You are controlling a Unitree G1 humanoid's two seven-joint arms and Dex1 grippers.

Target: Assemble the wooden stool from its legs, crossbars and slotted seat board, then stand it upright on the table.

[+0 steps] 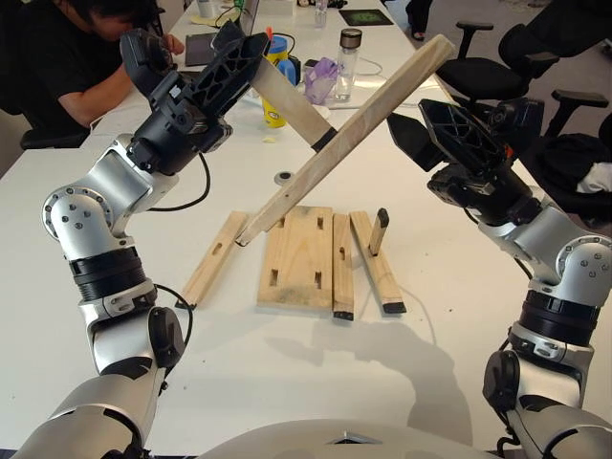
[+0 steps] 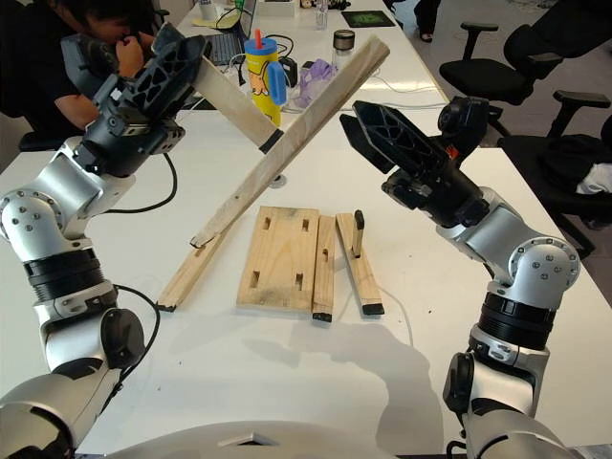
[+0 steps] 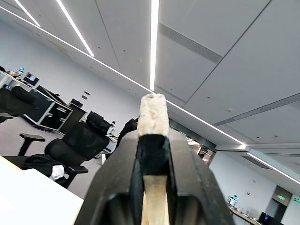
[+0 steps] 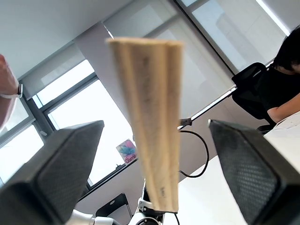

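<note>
While the slotted seat board point(image 1: 296, 256) is laid flat nearest on the table point(image 1: 287, 373), a flat leg point(image 1: 215, 258) is set just left of it, with a second leg point(image 1: 341, 263) and third leg point(image 1: 381, 273) just right. A short piece point(image 1: 380, 229) is stood upright on the third leg; whether it is seated in a slot cannot be told. The long leg point(image 1: 382, 100) is tilted, its low end down by the flat leg. The crossbar point(image 1: 287, 100) is clamped by the left gripper point(image 1: 251, 57); its black tip meets the long leg, joint unclear. The right gripper point(image 1: 406, 115) is spread wide, not touching the long leg. A yellow bottle point(image 1: 275, 115) is half hidden behind the crossbar.
</note>
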